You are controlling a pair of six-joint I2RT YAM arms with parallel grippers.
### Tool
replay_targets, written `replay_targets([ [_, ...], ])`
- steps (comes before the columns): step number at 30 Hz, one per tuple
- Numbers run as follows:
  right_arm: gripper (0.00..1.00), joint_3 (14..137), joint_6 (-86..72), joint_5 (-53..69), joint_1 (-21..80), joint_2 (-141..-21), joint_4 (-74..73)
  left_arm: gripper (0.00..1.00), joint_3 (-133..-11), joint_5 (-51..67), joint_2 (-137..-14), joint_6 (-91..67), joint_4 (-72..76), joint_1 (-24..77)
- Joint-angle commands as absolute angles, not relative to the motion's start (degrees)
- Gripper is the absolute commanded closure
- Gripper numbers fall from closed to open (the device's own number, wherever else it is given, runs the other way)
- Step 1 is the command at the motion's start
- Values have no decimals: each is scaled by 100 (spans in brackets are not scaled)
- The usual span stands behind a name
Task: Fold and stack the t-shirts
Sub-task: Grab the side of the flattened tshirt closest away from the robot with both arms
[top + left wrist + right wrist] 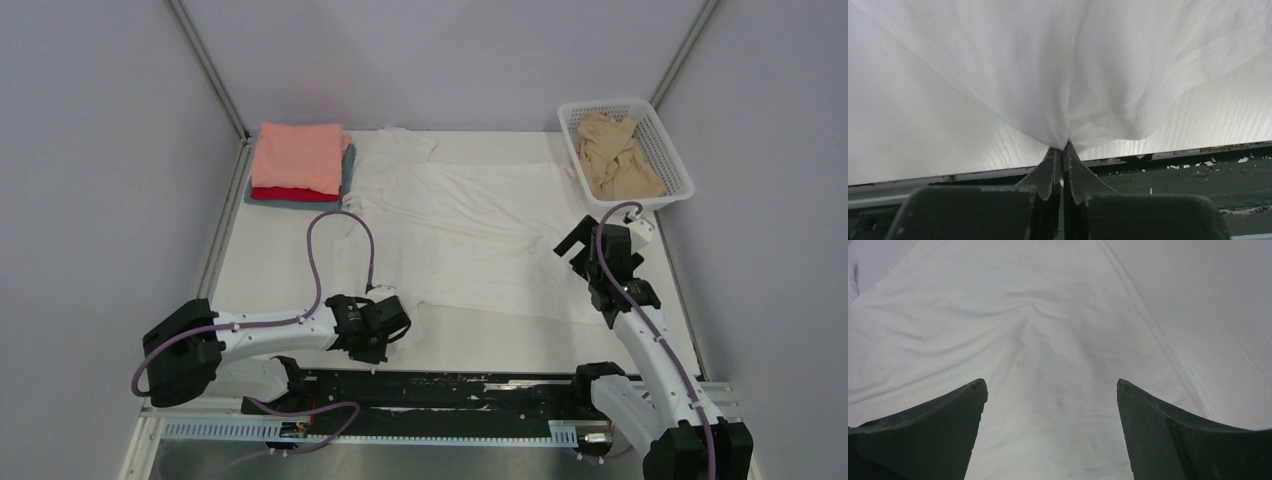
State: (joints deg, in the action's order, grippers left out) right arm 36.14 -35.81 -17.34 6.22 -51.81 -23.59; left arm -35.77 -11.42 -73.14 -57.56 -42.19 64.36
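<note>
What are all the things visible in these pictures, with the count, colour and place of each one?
table: one, white, under everything
white t-shirt: one, white, spread across the table's middle
folded t-shirts: three, salmon-pink over red over grey-blue, stacked at the far left corner
basket: one, white lattice, far right corner
beige t-shirt: one, beige, crumpled inside the basket
left fingers: two, dark, shut on the white t-shirt's near edge
right fingers: two, dark, open over the white t-shirt's right part
</note>
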Motion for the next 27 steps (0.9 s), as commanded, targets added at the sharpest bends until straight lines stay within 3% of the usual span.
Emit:
replay_targets([
  [1, 0, 3159, -4040, -2069, 332, -4583, -3257, 100, -2969, -1627, -6990, -5371, -3655, 6416],
  [9, 0, 2281, -5052, -1372, 62, -3705, -3835, 100, -2552, -1378, -5949, -4915, -3251, 6416],
  [17, 4, 1694, -5545, -1499, -2, -3718, -3536, 100, -2454, -1400, -5419, -4878, -3243, 6420],
  [22, 16, 1459, -5534, -1453, -18, -3838, -3059, 100, -2493, -1537, -5324, -5002, -3258, 6417],
  [27, 44, 1366, -5442, -1554, -18, -3886, -2858, 100, -2590, -1554, -5343, -5143, -3505, 6415],
])
